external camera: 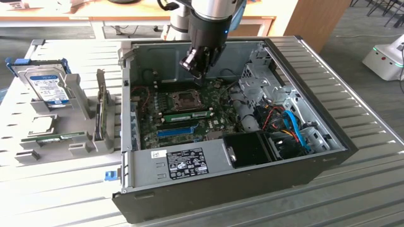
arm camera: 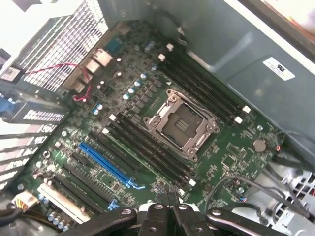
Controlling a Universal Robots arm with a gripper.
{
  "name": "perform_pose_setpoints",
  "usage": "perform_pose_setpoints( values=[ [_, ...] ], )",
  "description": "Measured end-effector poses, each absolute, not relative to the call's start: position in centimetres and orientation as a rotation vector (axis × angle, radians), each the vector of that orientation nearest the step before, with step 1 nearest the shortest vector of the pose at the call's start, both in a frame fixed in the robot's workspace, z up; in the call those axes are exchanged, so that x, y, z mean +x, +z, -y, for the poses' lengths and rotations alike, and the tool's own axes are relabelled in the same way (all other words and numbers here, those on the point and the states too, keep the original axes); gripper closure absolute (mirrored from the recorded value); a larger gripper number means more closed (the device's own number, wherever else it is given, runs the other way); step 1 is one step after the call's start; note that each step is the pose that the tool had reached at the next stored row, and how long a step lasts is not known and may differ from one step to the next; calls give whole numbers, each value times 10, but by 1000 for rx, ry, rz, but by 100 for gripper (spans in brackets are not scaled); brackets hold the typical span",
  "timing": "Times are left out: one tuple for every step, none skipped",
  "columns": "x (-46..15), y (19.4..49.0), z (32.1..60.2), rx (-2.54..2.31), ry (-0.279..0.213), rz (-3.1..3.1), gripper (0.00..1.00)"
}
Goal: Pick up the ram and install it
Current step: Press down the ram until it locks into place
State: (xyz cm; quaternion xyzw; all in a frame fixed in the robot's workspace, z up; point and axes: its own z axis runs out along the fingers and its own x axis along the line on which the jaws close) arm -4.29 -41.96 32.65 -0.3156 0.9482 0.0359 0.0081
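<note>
Overhead, one black gripper [external camera: 200, 71] hung above the open computer case [external camera: 315, 165], its fingers [arm camera: 167, 194] pressed together with nothing between them. One ram [external camera: 187, 114], a thin green stick, stood on edge in a memory slot on the motherboard [arm camera: 231, 162] beside the square metal CPU socket [arm camera: 182, 125]. A second green stick [external camera: 60, 138] rested in the grey holder [external camera: 82, 149] on the exterior view's left, well apart from the case. One hard drive [external camera: 49, 87] with a blue label stood upright there, and one expansion card [external camera: 101, 111] on edge. The wrist view showed long black memory slots [arm camera: 147, 147] and a single blue slot [arm camera: 106, 164]
</note>
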Motion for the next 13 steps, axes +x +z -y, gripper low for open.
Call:
perform_pose_setpoints(
  values=[
    [-43,326,420,-968,112,-2969,89],
    [-43,326,420,-950,112,-2974,89],
    [-43,326,420,-932,112,-2980,89],
    [-43,326,420,-914,112,-2985,89],
    [-43,326,420,-896,111,-2990,89],
    [-43,326,420,-878,111,-2995,89],
    [-43,326,420,-860,111,-3000,89],
    [-43,326,420,-842,111,-3004,89],
    [-43,326,420,-824,111,-3009,89],
    [-43,326,420,-804,110,-3014,89],
    [-43,326,420,-786,110,-3018,89],
    [-43,326,420,-767,110,-3023,89],
    [-43,326,420,-749,110,-3027,89]
  ],
)
